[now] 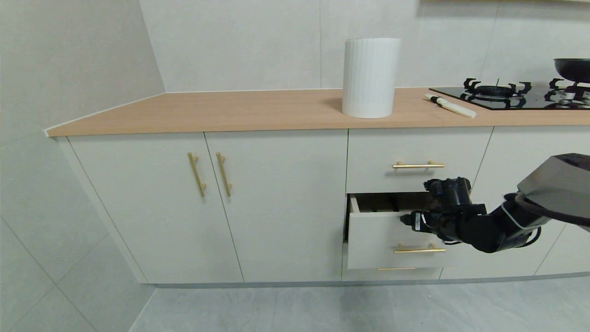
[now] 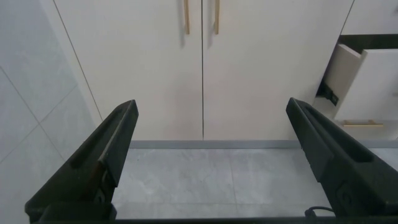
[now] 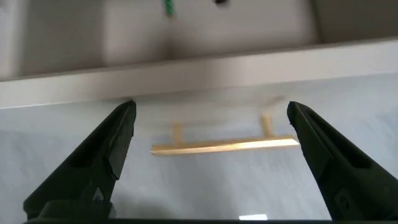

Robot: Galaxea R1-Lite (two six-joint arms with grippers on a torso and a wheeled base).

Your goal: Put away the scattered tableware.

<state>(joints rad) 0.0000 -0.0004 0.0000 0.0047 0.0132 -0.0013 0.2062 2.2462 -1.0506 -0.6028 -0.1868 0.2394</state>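
No readable text or labels.

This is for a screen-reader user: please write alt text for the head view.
The right gripper is at the front of a partly open drawer, above its brass handle. On the wooden countertop above stands a white ribbed container, with a pale utensil lying between it and a black hob.
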